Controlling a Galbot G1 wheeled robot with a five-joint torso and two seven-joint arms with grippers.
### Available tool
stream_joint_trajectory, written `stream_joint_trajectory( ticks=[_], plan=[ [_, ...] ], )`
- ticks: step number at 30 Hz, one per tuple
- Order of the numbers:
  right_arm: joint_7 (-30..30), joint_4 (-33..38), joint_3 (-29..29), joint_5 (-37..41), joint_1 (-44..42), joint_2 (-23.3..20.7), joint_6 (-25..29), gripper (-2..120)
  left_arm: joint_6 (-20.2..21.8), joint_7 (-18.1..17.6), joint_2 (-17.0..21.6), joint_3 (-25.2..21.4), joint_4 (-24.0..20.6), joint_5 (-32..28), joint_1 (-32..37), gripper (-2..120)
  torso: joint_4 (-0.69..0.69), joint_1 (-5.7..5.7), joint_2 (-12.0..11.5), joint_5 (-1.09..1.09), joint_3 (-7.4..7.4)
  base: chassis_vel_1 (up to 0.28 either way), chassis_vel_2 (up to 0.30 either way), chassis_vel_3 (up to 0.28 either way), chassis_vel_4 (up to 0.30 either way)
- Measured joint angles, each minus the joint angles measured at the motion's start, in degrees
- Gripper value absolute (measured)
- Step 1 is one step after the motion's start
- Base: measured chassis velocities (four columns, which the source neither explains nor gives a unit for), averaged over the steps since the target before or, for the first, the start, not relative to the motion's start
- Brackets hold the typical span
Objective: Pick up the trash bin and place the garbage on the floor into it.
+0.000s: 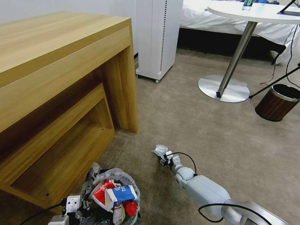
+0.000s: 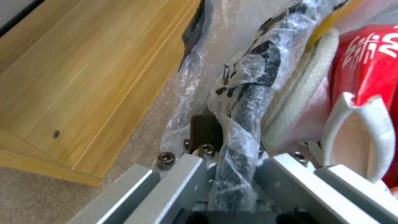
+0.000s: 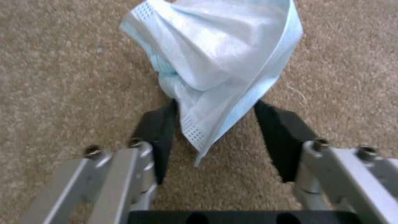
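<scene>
The trash bin [image 1: 132,190], lined with a crinkled clear bag, sits at the near left beside the desk. It holds red wrappers [image 1: 100,193] and a blue-white carton [image 1: 120,193]. My left gripper [image 1: 73,207] is shut on its bagged rim [image 2: 248,102]; in the left wrist view the left gripper [image 2: 234,149] pinches that rim. One piece of garbage, a crumpled pale blue face mask [image 1: 160,150], lies on the beige floor [image 1: 193,125]. My right gripper [image 1: 164,159] is right at it. In the right wrist view the right gripper [image 3: 215,107] is open, and the mask's [image 3: 215,56] lower corner lies between the black pads [image 3: 159,130].
A wooden desk [image 1: 62,62] with a low shelf fills the left. A white wheeled cabinet [image 1: 157,37] stands behind it. At the far right are a round table's metal base [image 1: 223,88], a brown wood-grain bin [image 1: 277,102] and cables. Open carpet lies between.
</scene>
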Motion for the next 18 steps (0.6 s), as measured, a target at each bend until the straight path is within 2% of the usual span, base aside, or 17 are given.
stream_joint_trajectory(
  ticks=[2,3,6,7,10,13,18],
  plan=[
    [-0.05,0.47,0.2,0.27,-0.12,-0.3,0.08,36,-0.14,0.32,-0.49,0.2,0.13,0.44,0.18,0,0.0,0.0,0.0,-0.01,0.0,0.0,0.0,0.0,0.0],
    [-0.05,0.47,0.2,0.27,-0.12,-0.3,0.08,36,-0.14,0.32,-0.49,0.2,0.13,0.44,0.18,0,0.0,0.0,0.0,-0.01,0.0,0.0,0.0,0.0,0.0],
    [-0.14,1.91,0.51,1.12,-0.23,-1.27,0.33,22,-0.36,0.54,-0.34,-0.04,0.05,0.43,0.12,0,0.0,0.0,0.0,0.0,0.0,0.0,0.0,0.0,0.0],
    [-0.14,1.91,0.51,1.12,-0.23,-1.27,0.33,22,-0.36,0.54,-0.34,-0.04,0.05,0.43,0.12,0,0.0,0.0,0.0,0.0,0.0,0.0,0.0,0.0,0.0],
    [-0.51,4.53,1.18,2.71,-0.36,-3.65,0.51,4,-0.57,0.51,-0.2,-0.2,-0.06,0.62,0.37,0,-0.01,0.0,0.0,-0.01,0.0,0.0,0.0,0.0,0.0],
    [-0.67,5.38,1.55,2.87,-0.44,-4.39,0.64,0,-0.73,0.7,-0.97,0.25,0.32,1.55,0.44,0,-0.01,0.0,0.0,-0.01,0.0,0.0,0.0,0.0,0.0],
    [-0.38,6.86,2.26,3.36,-0.49,-5.01,1.09,0,-0.93,1.31,-1.54,0.59,0.5,2.58,0.67,0,0.0,0.0,0.0,0.0,0.0,0.0,0.0,0.0,0.0]
  ],
)
